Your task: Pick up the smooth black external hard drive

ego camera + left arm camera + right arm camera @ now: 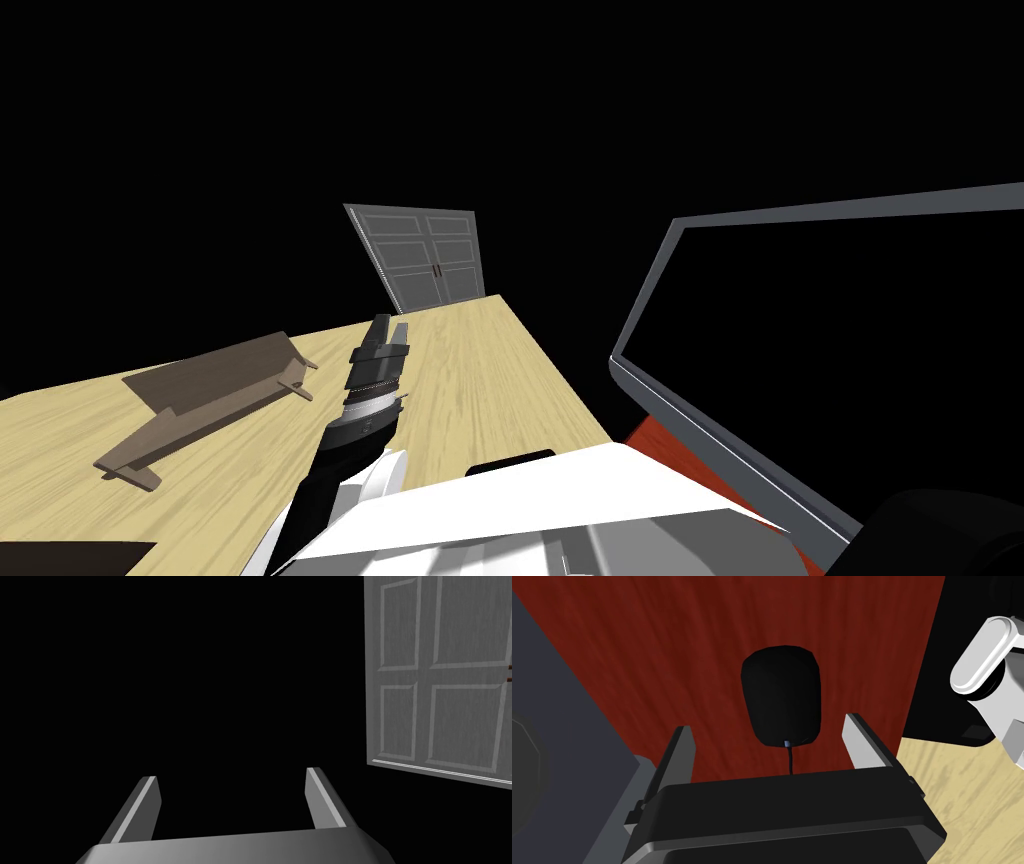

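Hard drive (780,696): smooth plain black body, rounded oblong with soft corners and a slightly narrower near end. It lies flat on the dark red wood-grain bench (662,641), long axis pointing away from the right tool (768,722). A thin black cable (790,760) leaves the near short end through a small pale plug and runs back toward the tool body. The drive sits centred between the spread fingers, mostly beyond their tips, with neither finger touching it.

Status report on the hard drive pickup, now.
Right gripper open, aimed at black hard drive on red surface, not touching. Left gripper open over wooden table. Thin cable runs from drive toward right gripper; grey monitor alongside.
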`<state>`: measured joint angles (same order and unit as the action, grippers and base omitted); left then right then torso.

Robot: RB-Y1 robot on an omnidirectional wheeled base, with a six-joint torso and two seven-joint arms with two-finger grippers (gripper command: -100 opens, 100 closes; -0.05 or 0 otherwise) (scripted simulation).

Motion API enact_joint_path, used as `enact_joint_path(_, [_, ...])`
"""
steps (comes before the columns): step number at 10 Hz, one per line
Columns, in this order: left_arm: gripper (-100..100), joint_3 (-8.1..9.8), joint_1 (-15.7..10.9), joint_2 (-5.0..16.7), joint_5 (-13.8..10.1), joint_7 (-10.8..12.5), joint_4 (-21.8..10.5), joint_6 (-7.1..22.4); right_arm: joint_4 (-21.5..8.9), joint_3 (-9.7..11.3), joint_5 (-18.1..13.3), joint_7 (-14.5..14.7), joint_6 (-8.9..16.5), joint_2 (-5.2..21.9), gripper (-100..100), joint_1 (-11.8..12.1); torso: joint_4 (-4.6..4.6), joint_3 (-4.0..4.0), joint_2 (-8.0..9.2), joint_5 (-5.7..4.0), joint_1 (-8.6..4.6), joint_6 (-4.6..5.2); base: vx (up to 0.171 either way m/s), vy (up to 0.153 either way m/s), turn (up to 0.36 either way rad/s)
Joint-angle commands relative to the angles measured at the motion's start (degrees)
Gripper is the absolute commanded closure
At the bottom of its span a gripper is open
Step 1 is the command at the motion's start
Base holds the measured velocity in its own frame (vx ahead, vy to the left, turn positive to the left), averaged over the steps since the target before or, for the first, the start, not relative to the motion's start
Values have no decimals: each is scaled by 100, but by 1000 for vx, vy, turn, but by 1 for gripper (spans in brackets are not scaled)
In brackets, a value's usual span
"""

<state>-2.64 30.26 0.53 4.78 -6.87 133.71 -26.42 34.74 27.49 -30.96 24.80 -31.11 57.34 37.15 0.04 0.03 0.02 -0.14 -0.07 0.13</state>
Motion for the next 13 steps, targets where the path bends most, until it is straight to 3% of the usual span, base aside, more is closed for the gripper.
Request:
enact_joint_path(1, [0, 0, 0, 0, 0, 0, 0, 0, 0, 0, 0, 0, 0, 0, -100, 0, 0, 0, 0, 0, 0, 0, -11, -12, 6])
enact_joint_path(2, [0, 0, 0, 0, 0, 0, 0, 0, 24, -1, 2, -6, 21, 0, 100, 8, 0, -1, -2, -3, -4, 1, 0, 0, 0])
enact_joint_path(6, [0, 0, 0, 0, 0, 0, 0, 0, 19, -1, 1, -3, 22, 4, 100, 8, -1, -3, -6, -8, -10, 2, 0, 0, 0])
enact_joint_path(7, [0, 0, 0, 0, 0, 0, 0, 0, 19, -1, 1, -3, 22, 4, 0, 8, -1, -3, -6, -8, -10, 2, 0, 0, 0])
enact_joint_path(8, [0, 0, 0, 0, 0, 0, 0, 0, 181, -10, 20, -62, 65, 110, 100, 123, -1, -3, -6, -9, -10, 2, 19, 11, -53])
enact_joint_path(11, [0, 0, 1, -1, 0, 0, 0, 0, 285, -57, 68, -116, -142, 441, 100, 290, -4, -13, -23, -1, 19, 4, 42, 62, -60])
enact_joint_path(12, [0, -1, 1, -1, 0, 0, 0, 0, 173, -27, 43, -104, -128, 357, 100, 188, -5, -13, -23, 2, 23, 3, 13, 28, -10])
enact_joint_path(13, [0, 0, 0, 0, 0, 0, 0, 0, 170, -30, 45, -109, -151, 371, 0, 191, -3, -9, -16, -4, 9, 3, 3, 6, 1])
